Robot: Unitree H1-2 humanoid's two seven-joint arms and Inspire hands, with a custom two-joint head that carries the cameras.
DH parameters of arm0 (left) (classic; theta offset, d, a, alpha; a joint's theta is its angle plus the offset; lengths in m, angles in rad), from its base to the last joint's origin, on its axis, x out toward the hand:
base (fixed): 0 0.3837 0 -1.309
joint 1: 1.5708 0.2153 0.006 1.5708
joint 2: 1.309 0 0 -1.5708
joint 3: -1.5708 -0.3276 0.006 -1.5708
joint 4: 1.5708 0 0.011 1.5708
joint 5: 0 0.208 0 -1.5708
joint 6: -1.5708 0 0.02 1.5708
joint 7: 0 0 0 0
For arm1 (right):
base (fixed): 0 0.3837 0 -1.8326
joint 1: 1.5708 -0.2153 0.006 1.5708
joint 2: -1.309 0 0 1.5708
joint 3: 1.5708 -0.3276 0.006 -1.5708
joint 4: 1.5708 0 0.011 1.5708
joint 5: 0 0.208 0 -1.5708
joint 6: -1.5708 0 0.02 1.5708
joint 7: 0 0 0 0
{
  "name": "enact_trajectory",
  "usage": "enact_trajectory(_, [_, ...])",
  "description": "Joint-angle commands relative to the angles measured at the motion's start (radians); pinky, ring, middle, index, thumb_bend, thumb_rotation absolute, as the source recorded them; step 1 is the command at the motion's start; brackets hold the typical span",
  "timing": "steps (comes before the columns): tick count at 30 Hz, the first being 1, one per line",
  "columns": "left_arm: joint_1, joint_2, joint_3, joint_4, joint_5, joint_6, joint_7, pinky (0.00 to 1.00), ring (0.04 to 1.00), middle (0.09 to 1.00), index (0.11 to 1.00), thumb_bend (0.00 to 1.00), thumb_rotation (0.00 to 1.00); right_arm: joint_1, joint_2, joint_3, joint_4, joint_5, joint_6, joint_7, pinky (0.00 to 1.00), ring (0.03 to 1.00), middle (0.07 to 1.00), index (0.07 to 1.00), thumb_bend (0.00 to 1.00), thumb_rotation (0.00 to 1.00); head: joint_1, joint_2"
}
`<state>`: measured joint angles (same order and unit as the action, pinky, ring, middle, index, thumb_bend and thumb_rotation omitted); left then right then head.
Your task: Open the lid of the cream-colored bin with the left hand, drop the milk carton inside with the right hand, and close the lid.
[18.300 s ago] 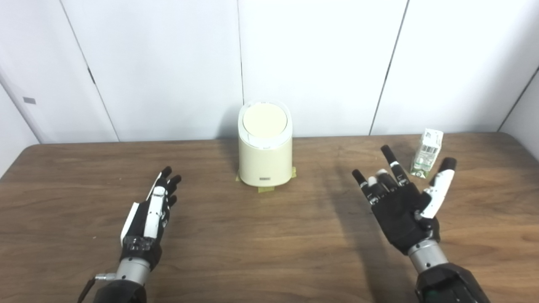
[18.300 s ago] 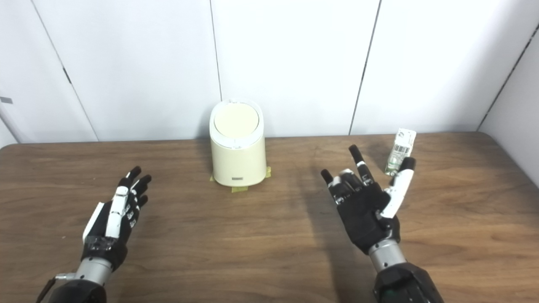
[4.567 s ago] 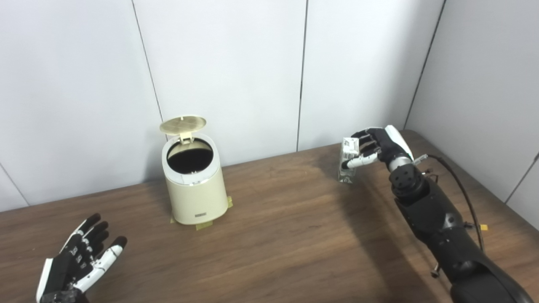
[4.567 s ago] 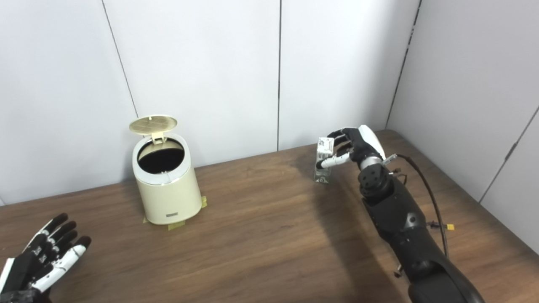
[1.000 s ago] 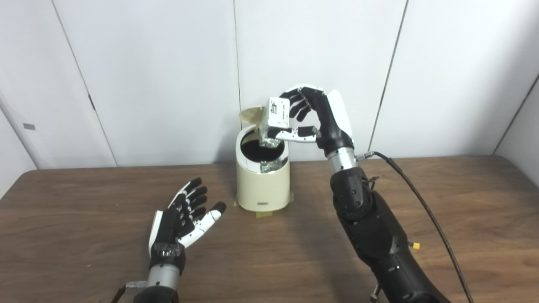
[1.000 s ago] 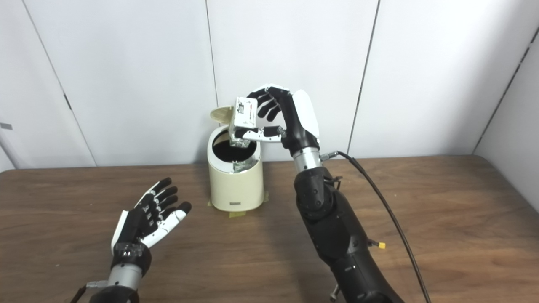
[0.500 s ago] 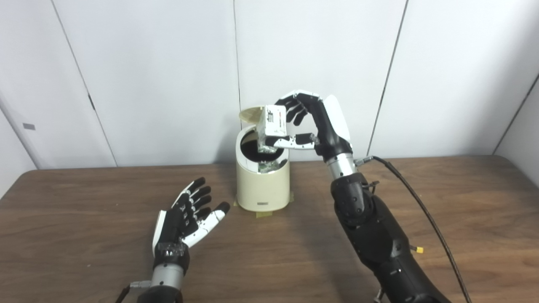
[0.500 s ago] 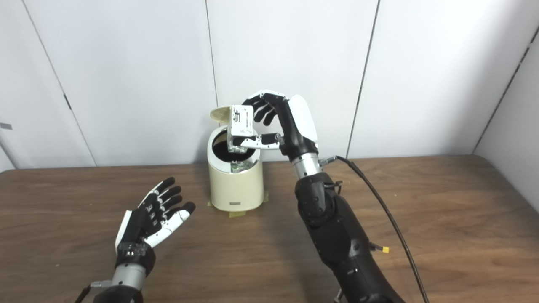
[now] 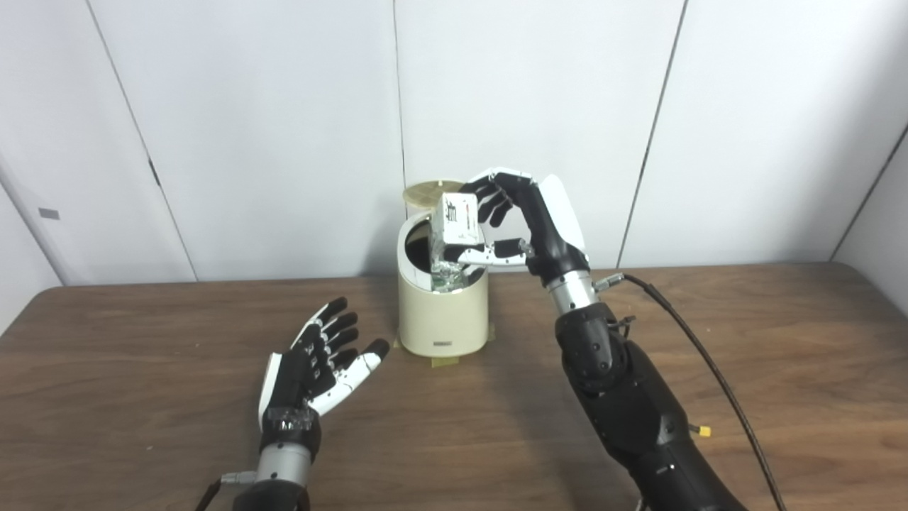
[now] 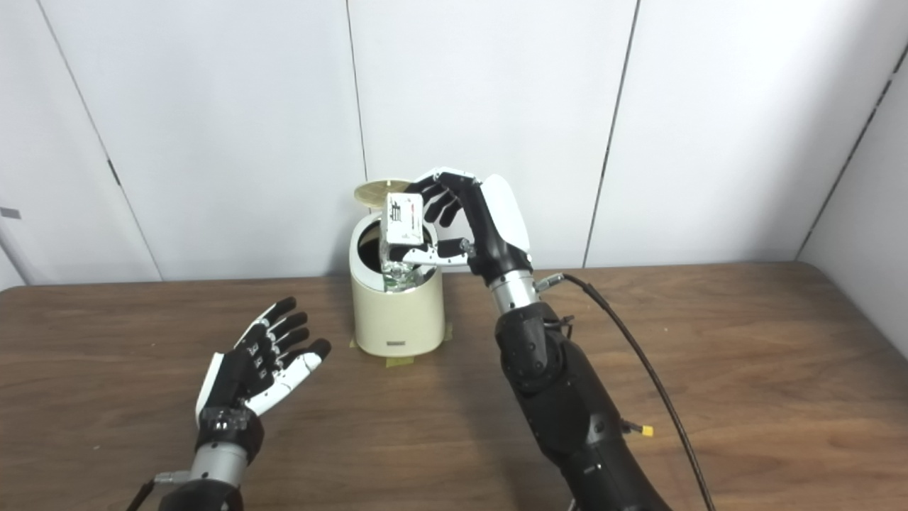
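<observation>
Right now the right hand point(image 9: 528, 223) is clasped on the milk carton point(image 9: 454, 221), thumb under its lower side and fingertips point(image 9: 474, 190) over its top edge. The carton hangs just past those fingertips, tilted, its lower end dipping into the dark mouth of the cream-colored bin point(image 9: 441, 312). Behind the carton, on the far side from the palm, the lid point(image 9: 424, 194) stands up on its hinge. The bin sits directly beneath the hand, on the table point(image 9: 142, 440), with bits of tape point(image 9: 445, 360) showing at its base.

Off to that hand's left and nearer the robot, the left hand point(image 9: 312, 369) waits empty above the table, palm facing inward, fingers spread, well apart from the bin.

The carton looks small and light, a thin-walled paper box that would dent under a hard squeeze, so a gentle pinch across its flat faces suits it, as it is held here. Its printed skin is probably a bit slick. The mouth looks not much wider than the carton, so a corner could catch on the rim. The lid looks light and easy to push down from its raised edge.
</observation>
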<state>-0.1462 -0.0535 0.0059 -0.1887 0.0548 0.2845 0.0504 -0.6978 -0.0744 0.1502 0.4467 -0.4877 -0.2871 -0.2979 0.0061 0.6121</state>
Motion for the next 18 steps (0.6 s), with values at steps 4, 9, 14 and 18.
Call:
enact_trajectory(4, [-0.043, -0.011, -0.012, -0.014, 0.019, -0.033, 0.014, 0.78, 0.825, 0.839, 0.878, 0.77, 0.24, -0.061, 0.002, -0.009, -0.002, 0.01, -0.052, -0.03, 0.33, 0.422, 0.488, 0.513, 0.5, 0.0, 0.003, 0.003])
enact_trajectory(9, [-0.044, -0.017, -0.016, -0.014, 0.022, -0.034, 0.02, 0.78, 0.824, 0.839, 0.881, 0.77, 0.25, -0.063, -0.002, -0.009, 0.01, 0.01, -0.054, -0.032, 0.34, 0.422, 0.485, 0.515, 0.5, 0.0, 0.008, 0.007])
enact_trajectory(14, [-0.044, -0.016, -0.023, -0.009, 0.033, -0.041, 0.023, 0.77, 0.819, 0.838, 0.883, 0.77, 0.26, -0.067, -0.009, -0.003, 0.021, -0.002, -0.036, -0.025, 0.35, 0.428, 0.501, 0.53, 0.5, 0.0, 0.008, 0.003])
enact_trajectory(18, [-0.044, -0.023, -0.021, -0.004, 0.023, -0.055, 0.025, 0.78, 0.826, 0.841, 0.876, 0.77, 0.25, -0.073, -0.015, 0.002, 0.027, -0.012, -0.033, -0.02, 0.35, 0.448, 0.514, 0.517, 0.5, 0.0, 0.008, 0.001])
